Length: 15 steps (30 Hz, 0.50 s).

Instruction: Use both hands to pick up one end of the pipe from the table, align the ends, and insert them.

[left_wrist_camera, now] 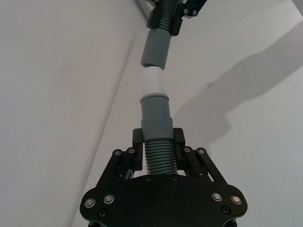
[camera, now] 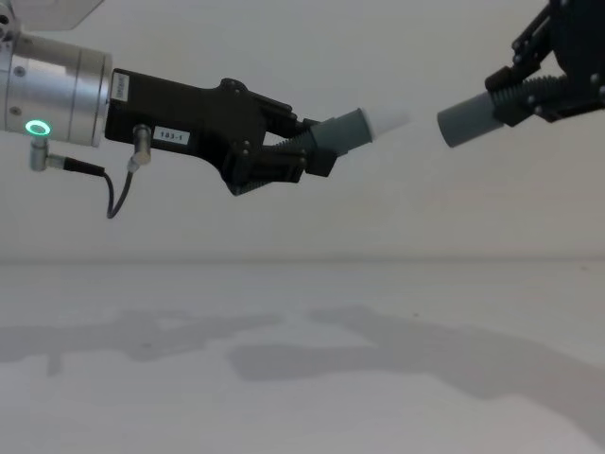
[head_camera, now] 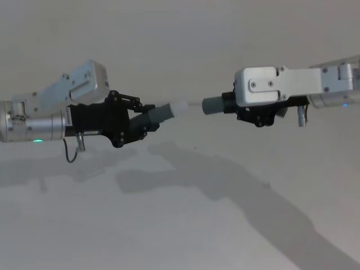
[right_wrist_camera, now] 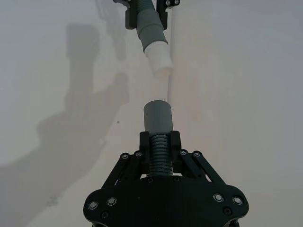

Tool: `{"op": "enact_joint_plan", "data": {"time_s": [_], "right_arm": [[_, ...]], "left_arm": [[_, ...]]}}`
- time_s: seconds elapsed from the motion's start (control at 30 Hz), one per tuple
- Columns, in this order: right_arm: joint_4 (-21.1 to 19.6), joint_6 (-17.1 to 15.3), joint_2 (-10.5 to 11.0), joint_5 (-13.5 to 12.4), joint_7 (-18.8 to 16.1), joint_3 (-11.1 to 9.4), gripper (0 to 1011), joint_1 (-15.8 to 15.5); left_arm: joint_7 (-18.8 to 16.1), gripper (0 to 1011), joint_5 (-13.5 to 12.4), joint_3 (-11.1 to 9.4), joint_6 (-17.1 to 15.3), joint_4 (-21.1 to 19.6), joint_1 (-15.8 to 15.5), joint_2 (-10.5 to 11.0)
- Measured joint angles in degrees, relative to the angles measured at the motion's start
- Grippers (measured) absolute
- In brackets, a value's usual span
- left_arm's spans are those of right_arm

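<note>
Both pipe pieces hang in the air above the white table [head_camera: 169, 230]. My left gripper [head_camera: 143, 119] is shut on the ribbed end of the grey piece [head_camera: 160, 114], whose white tip [head_camera: 180, 108] points right. My right gripper [head_camera: 230, 104] is shut on the other grey piece [head_camera: 212, 105], whose hollow mouth faces left. A small gap separates the two ends, and they do not touch. From the chest, the white tip [camera: 389, 121] and the grey mouth [camera: 468, 118] face each other nearly in line. In the left wrist view the tip [left_wrist_camera: 154, 81] sits just short of the mouth [left_wrist_camera: 155, 49].
Shadows of both arms fall across the table [camera: 284, 378]. A thin black cable [camera: 113, 194] loops under the left wrist beside its green ring light [camera: 38, 128]. A plain off-white wall stands behind.
</note>
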<state>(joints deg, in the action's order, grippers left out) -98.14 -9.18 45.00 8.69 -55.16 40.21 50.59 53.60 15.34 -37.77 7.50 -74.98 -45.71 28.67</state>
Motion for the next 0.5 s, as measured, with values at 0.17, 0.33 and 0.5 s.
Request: {"op": "enact_joint_plan", "data": {"time_s": [0.17, 0.33, 0.5], "right_arm": [[0.3, 0.4, -0.4, 0.2, -0.4, 0.5, 225, 0.9], [1.0, 0.8, -0.9, 0.3, -0.6, 1.0, 225, 1.7], [1.7, 1.1, -1.5, 0.2, -0.8, 1.4, 225, 2.6]], "left_arm": [[0.0, 336, 0.0, 0.0, 0.0, 0.0, 0.0, 0.0], [0.0, 336, 0.0, 0.0, 0.0, 0.0, 0.0, 0.0], [0.0, 336, 0.0, 0.0, 0.0, 0.0, 0.0, 0.0]]}}
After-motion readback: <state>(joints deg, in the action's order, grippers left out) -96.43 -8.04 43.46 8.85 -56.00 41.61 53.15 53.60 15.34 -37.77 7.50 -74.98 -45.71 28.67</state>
